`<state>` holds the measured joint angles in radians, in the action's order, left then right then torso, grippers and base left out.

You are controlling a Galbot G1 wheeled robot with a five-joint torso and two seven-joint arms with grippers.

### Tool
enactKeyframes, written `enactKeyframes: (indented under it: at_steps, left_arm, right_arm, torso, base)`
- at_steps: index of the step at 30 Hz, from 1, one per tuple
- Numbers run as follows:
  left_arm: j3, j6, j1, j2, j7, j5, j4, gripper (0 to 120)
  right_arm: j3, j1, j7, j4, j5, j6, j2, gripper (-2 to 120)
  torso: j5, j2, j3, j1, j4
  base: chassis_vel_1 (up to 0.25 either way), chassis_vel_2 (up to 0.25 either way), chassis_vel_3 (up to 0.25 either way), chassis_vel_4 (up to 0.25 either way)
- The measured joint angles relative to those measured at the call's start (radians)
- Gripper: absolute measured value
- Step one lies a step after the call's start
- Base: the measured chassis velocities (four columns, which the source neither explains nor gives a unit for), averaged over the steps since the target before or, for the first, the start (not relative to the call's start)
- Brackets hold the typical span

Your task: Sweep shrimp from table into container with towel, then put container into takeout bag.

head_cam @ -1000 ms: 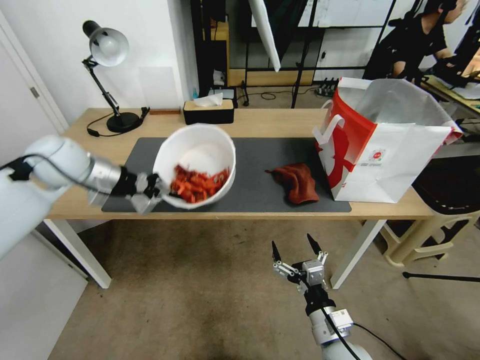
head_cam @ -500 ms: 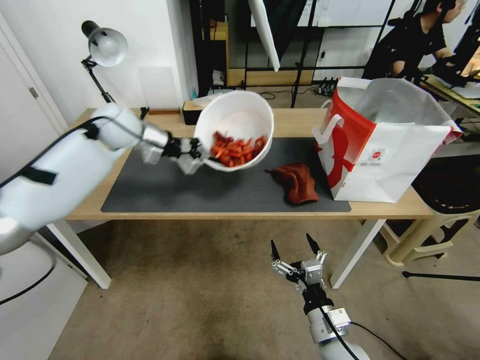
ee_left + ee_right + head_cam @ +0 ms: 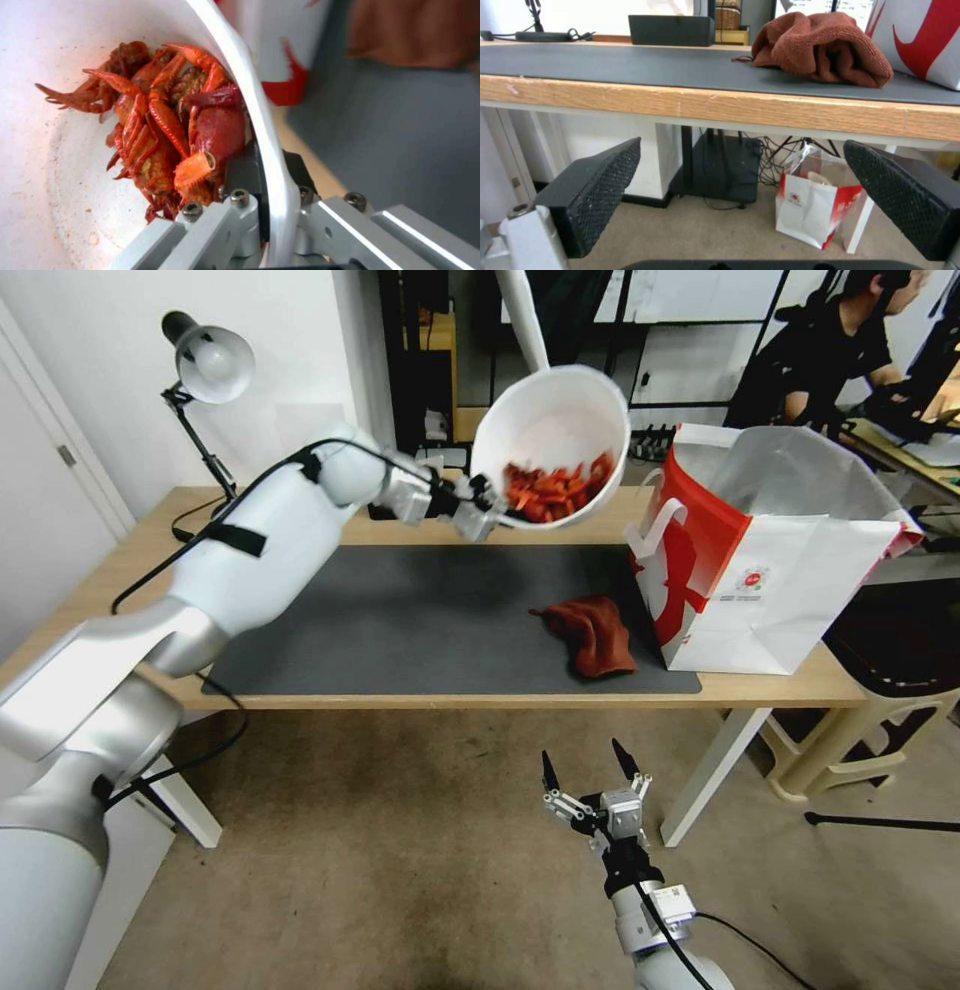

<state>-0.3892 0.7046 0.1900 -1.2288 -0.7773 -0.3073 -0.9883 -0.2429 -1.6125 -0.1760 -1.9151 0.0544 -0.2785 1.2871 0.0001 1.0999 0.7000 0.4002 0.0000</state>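
- Above the far edge of the table [image 3: 480, 520], the round white plastic container [image 3: 560, 420] was held tilted in the air by the left gripper [image 3: 487, 502], whose fingers were clamped on its flared rim, one inside and one outside.
- Glossy red-orange shrimp [image 3: 552, 488] were heaped against the lower wall of the container, beside the pinched rim; claws and curled shells were seen close up in the left wrist view [image 3: 165, 123].
- Just right of the container, the white paper takeout bag [image 3: 770, 560] with red side panels stood open on the table.
- On the dark grey mat [image 3: 400, 620], the rust-red towel [image 3: 592, 634] lay crumpled near the bag; its knitted texture was shown in the right wrist view [image 3: 825, 52].
- Below the table's front edge, the right gripper [image 3: 585, 770] was held with its black textured fingers [image 3: 595, 195] spread wide apart, grasping nothing.
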Motion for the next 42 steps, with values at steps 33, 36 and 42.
enactKeyframes:
  at_steps: [33,36,42]
  left_arm:
    - [-0.127,-0.018,0.146,-0.242,0.048,0.009,0.044,0]
    - [-0.135,-0.015,0.150,-0.261,0.048,0.002,0.059,0]
    - [-0.151,-0.009,0.157,-0.294,0.055,-0.008,0.082,0]
  right_arm:
    - [-0.035,0.007,0.002,0.007,0.007,0.002,0.002,100]
    - [-0.035,0.012,0.003,0.012,0.008,0.002,0.002,100]
    - [-0.034,0.027,0.003,0.021,0.015,0.002,0.003,100]
  torso:
    - [-0.0001,0.000,0.000,0.000,0.0000]
    - [-0.0001,0.000,0.000,0.000,0.0001]
    - [-0.0001,0.000,0.000,0.000,0.0000]
  base:
    - [0.000,0.000,0.000,0.000]
    - [0.000,0.000,0.000,0.000]
    - [0.000,0.000,0.000,0.000]
